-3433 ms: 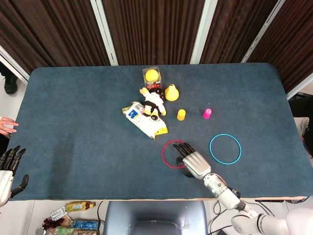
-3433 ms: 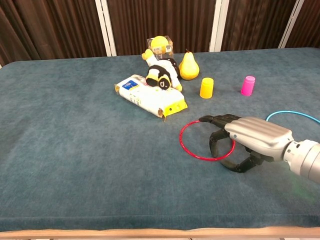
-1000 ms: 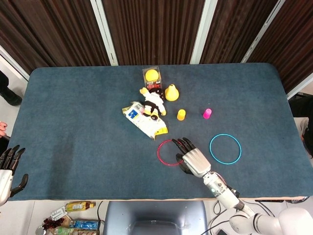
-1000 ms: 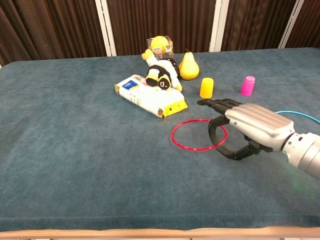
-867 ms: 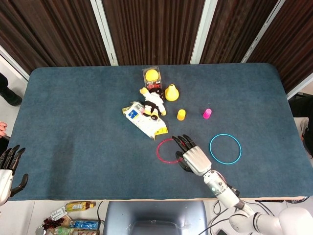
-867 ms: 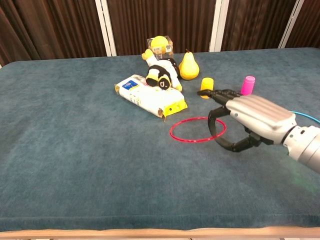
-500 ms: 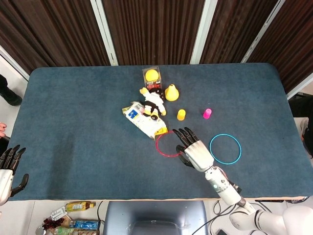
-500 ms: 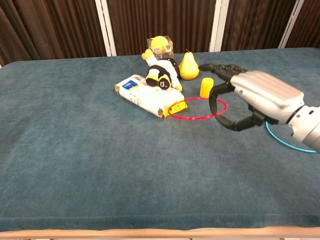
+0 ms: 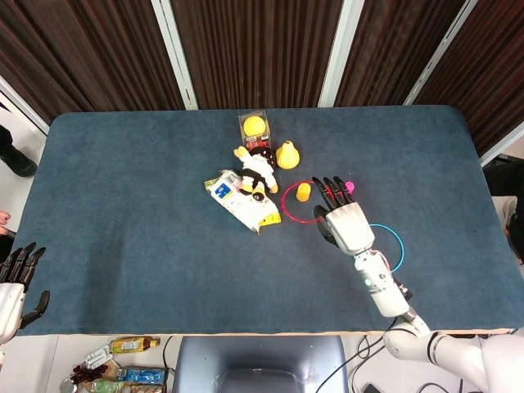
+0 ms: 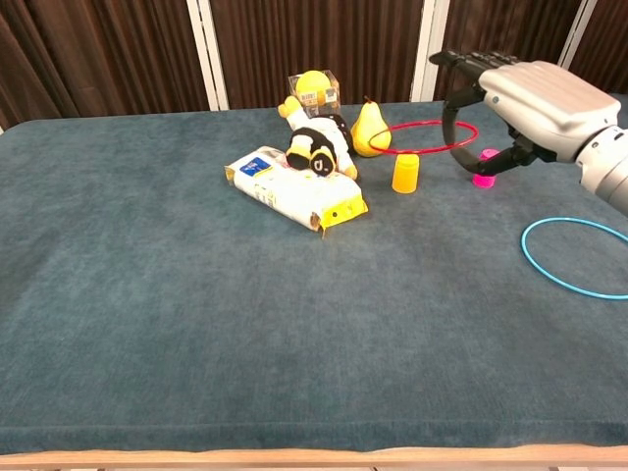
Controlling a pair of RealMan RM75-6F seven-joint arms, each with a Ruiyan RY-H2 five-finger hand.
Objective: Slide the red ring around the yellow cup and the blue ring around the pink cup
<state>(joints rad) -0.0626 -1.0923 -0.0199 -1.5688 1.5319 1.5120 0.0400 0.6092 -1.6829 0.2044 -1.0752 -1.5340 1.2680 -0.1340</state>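
My right hand (image 9: pixel 344 219) (image 10: pixel 530 96) holds the red ring (image 9: pixel 283 205) (image 10: pixel 422 152) by its right side, lifted off the table and about level. In the head view the small yellow cup (image 9: pixel 304 191) shows inside the ring's outline; in the chest view the ring hangs well above the yellow cup (image 10: pixel 405 174). The pink cup (image 9: pixel 350 187) (image 10: pixel 484 169) stands just right of it, partly hidden behind my fingers. The blue ring (image 9: pixel 402 244) (image 10: pixel 523 251) lies flat on the cloth to the right, my forearm crossing it in the head view. My left hand (image 9: pixel 16 282) hangs off the table's left corner, fingers apart.
A white and yellow packet (image 9: pixel 240 202) (image 10: pixel 294 189), a plush toy (image 9: pixel 255 171) (image 10: pixel 319 145), a yellow pear (image 9: pixel 286 155) (image 10: pixel 370 130) and a clear box with a yellow ball (image 9: pixel 255 125) (image 10: pixel 315 90) crowd the space left of and behind the cups.
My right hand has lifted the red ring off the table and carried it up and away, from beside the packet to above the yellow cup. The blue ring and cups stayed put.
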